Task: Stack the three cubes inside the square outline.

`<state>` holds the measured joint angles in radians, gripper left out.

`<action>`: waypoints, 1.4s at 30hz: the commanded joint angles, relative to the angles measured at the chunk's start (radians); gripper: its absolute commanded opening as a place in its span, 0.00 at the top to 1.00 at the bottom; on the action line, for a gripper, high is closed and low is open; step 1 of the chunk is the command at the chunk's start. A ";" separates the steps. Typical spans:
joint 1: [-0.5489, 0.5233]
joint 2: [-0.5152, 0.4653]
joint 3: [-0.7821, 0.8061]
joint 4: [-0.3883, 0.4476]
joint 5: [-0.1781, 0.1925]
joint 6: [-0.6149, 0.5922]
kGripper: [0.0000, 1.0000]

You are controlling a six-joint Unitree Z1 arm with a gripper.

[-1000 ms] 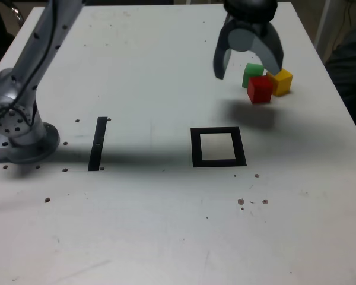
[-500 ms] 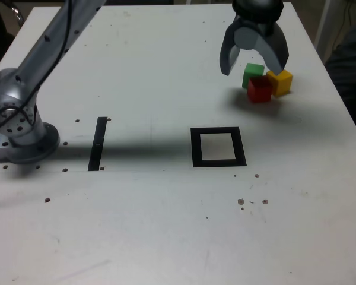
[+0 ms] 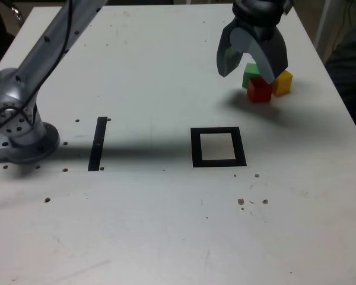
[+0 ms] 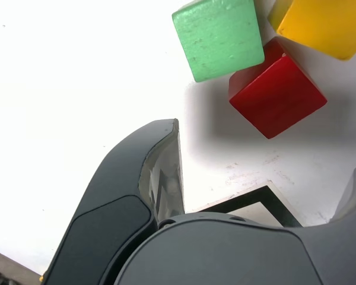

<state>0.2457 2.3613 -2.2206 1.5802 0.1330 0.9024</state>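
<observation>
Three cubes: green cube (image 3: pixel 251 73), red cube (image 3: pixel 259 89) and yellow cube (image 3: pixel 282 82) bunched together on the counter (image 3: pixel 154 71), unstacked.
Claw (image 3: pixel 251 64): jaws spread wide, empty, poised over the cluster, likely to pick one.
Square outline (image 3: pixel 218 146): well apart from the cubes, nothing inside.

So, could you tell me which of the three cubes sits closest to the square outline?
The red cube; the green cube and yellow cube lie farther behind it.
</observation>
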 commanded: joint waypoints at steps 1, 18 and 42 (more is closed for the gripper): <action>-0.002 0.014 0.003 0.008 -0.001 -0.002 0.01; -0.018 0.094 -0.012 -0.003 -0.008 -0.037 0.01; -0.018 0.160 -0.105 0.008 -0.008 -0.053 0.06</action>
<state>0.2290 2.5152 -2.3198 1.5776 0.1265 0.8530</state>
